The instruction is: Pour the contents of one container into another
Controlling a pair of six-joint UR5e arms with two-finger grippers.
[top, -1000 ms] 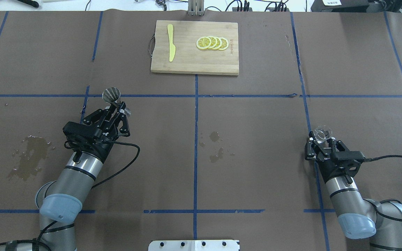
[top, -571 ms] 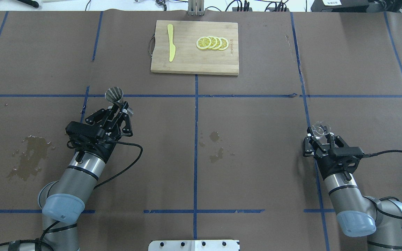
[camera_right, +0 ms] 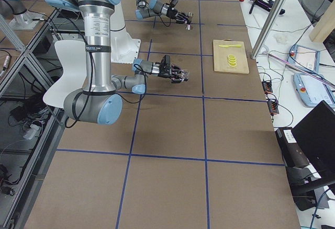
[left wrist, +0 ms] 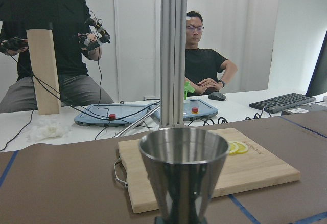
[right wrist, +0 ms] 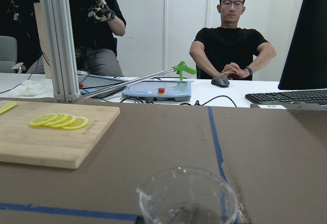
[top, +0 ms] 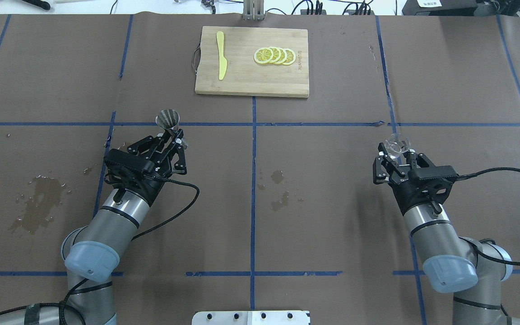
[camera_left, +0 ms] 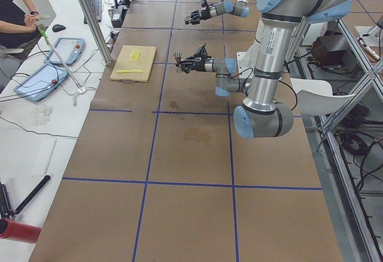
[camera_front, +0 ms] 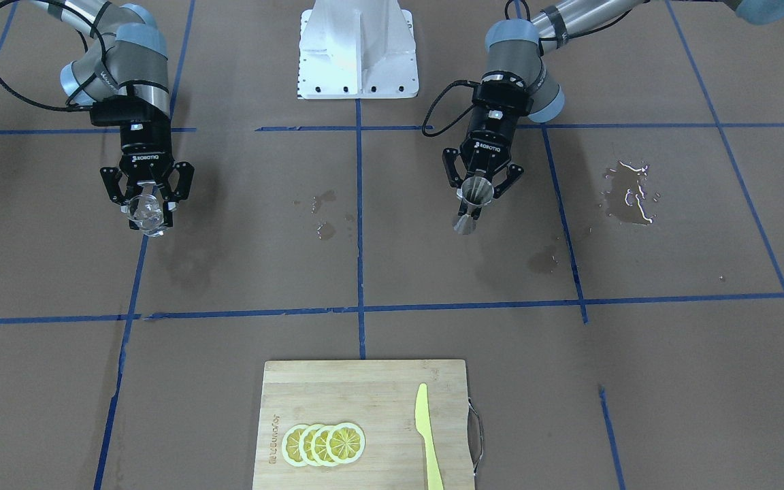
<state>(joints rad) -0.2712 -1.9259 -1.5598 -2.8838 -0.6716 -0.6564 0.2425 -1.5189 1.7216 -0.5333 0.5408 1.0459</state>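
Observation:
My left gripper (top: 175,137) (camera_front: 477,192) is shut on the silver metal jigger (top: 168,119) (camera_front: 470,203) (left wrist: 184,175) at its narrow waist and holds it upright above the table. On the other side, my right gripper (top: 397,155) (camera_front: 149,205) is shut on the small clear glass cup (top: 396,144) (camera_front: 147,214) (right wrist: 187,196), also raised off the surface and upright. The two containers are far apart, on opposite halves of the table. I cannot tell what the cup contains.
A wooden cutting board (top: 251,76) at the far middle carries lemon slices (top: 274,55) and a yellow knife (top: 221,55). Wet spill patches lie at the left (top: 36,203) and near the centre (top: 279,189). Operators sit beyond the far edge.
Both arms have moved forward and inward: the left with the jigger to the right and away from me, the right with the glass cup to the left and away from me.

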